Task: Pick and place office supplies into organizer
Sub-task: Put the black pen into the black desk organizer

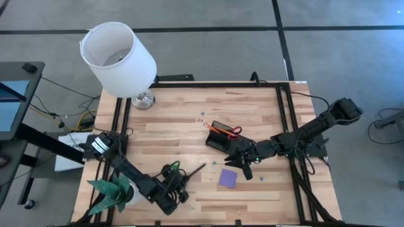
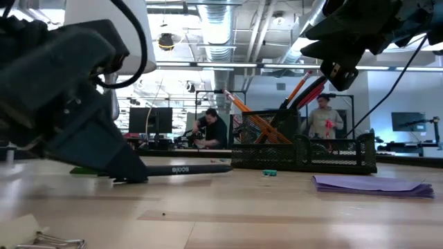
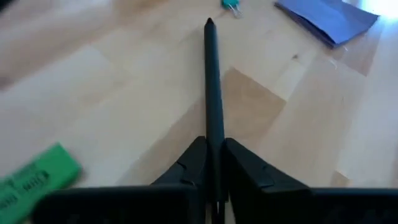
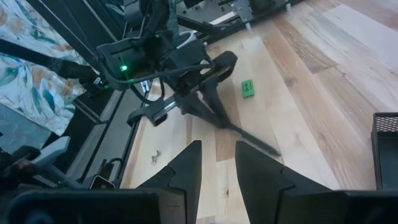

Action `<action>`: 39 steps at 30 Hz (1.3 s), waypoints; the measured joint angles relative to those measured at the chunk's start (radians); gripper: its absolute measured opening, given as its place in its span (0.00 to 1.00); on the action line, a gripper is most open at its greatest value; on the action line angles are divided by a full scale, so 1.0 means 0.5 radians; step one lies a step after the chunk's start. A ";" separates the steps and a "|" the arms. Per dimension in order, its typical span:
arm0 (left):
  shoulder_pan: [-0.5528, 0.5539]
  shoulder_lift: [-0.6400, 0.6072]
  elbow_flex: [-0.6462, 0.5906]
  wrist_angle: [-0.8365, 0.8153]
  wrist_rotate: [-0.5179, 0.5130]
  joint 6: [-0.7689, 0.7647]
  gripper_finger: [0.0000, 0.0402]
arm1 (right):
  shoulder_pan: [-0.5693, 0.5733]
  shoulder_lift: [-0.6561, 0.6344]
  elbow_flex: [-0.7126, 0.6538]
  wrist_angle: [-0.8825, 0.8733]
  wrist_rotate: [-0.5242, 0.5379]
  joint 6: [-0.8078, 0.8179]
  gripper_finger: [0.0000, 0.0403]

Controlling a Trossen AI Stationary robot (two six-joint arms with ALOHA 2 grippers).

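Beside the organizer [image 1: 222, 137], on the side nearer my left arm, I am pinching one black pen [image 1: 194, 170] in my left gripper [image 1: 183, 178]. Both fingers [image 3: 186, 171] are clamped on its rear end, hiding that end, while the rest is sticking out straight ahead. Its long axis is running on a slant across the boards, tip aimed toward the organizer and the purple note pad [image 1: 228, 178]. I cannot tell whether the tip is touching the wood.

My right gripper [image 1: 245, 165] is hovering just off the organizer's front edge, above the note pad's far corner, fingers [image 4: 186, 168] parted and holding nothing.

Counting what I can see: one note pad lying flat in front of the organizer; one red-handled pair of scissors [image 1: 234, 132] and two orange pencils [image 2: 256, 121] standing slanted in the organizer, their lower ends hidden by its mesh wall; one tiny green piece [image 2: 270, 173] on the table near the organizer's front; one green eraser-like block [image 3: 34, 180] close by my left fingers, partly cut off. Small specks beyond the organizer are too tiny to name.
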 joint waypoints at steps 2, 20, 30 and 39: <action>0.013 -0.054 -0.011 -0.037 -0.056 0.101 0.03 | -0.001 0.000 0.000 0.007 0.000 -0.001 0.23; 0.985 -1.361 0.090 -0.434 0.926 1.793 0.03 | 0.285 -0.419 -0.001 0.228 -0.072 -0.491 0.23; 1.433 -1.112 1.221 -1.766 1.136 2.671 0.04 | 0.212 -0.431 -0.001 0.202 -0.035 -0.592 0.23; 1.491 -0.317 2.226 -2.711 1.121 2.997 0.04 | 0.127 -0.431 -0.001 0.065 -0.035 -0.588 0.23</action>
